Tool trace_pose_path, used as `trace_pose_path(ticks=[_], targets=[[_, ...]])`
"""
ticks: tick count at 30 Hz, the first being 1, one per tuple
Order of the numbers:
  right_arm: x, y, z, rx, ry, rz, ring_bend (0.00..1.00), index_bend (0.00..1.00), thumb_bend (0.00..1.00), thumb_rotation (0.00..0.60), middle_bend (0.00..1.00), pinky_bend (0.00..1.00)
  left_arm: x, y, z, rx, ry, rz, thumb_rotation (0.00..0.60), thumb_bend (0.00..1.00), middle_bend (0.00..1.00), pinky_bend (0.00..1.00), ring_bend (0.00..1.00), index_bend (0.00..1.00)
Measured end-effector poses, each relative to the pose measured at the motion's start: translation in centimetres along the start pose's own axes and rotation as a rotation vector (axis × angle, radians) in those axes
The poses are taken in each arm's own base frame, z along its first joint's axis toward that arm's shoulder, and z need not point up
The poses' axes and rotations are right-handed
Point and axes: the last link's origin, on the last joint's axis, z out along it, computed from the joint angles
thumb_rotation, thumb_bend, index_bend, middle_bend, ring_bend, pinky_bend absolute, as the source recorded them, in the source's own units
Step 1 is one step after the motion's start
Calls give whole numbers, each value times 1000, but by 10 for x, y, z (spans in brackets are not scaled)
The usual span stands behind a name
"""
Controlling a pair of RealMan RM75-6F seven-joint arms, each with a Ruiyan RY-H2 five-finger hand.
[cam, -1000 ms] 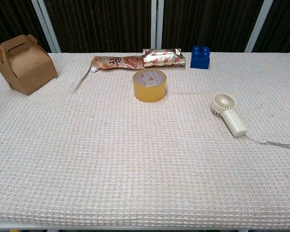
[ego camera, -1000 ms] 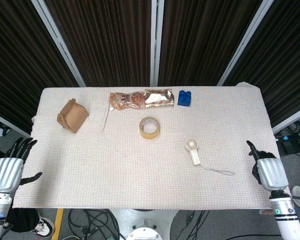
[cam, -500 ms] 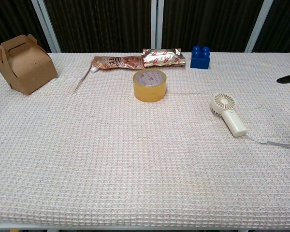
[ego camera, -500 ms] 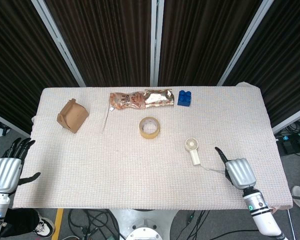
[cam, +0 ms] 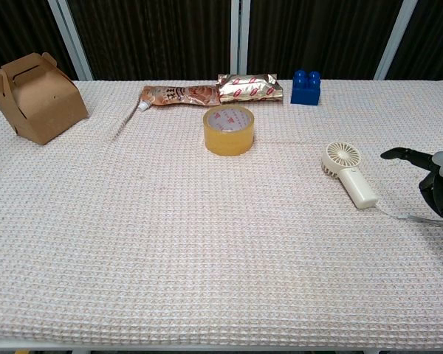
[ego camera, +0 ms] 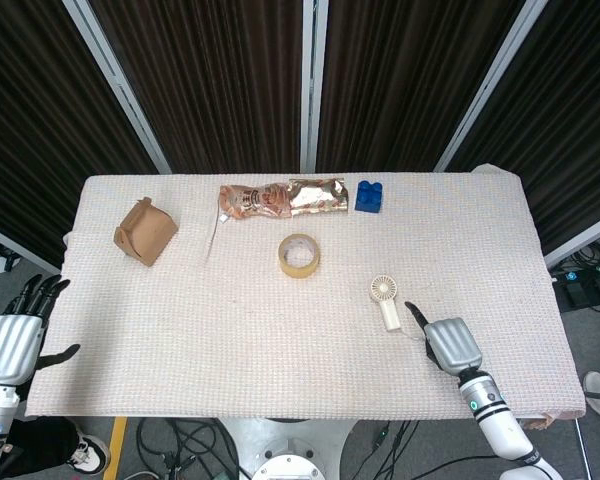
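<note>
The right hand (ego camera: pixel 450 343) is hovering over the woven cream table cover (ego camera: pixel 230 330) just beside the small white handheld fan (ego camera: pixel 385 301), holding nothing, with one dark finger (ego camera: pixel 417 314) stretched toward the fan's handle; how its other fingers are lying cannot be told. The fan is lying flat right of the yellowish roll of clear tape (ego camera: pixel 299 255), its thin cord (ego camera: pixel 416 335) running under the hand. The left hand (ego camera: pixel 15 335) is hanging off the table's left edge, empty, fingers spread apart.
</note>
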Motion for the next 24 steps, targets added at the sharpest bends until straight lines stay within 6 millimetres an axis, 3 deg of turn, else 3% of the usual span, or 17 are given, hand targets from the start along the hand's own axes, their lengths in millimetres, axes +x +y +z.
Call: trace_pose_path(ticks=[24], targets=[[0,-21,27,-12,-79,12,842,0,1000,600,938,773,1,-8,-2,13,0,4,600,0,83,252,30,109]])
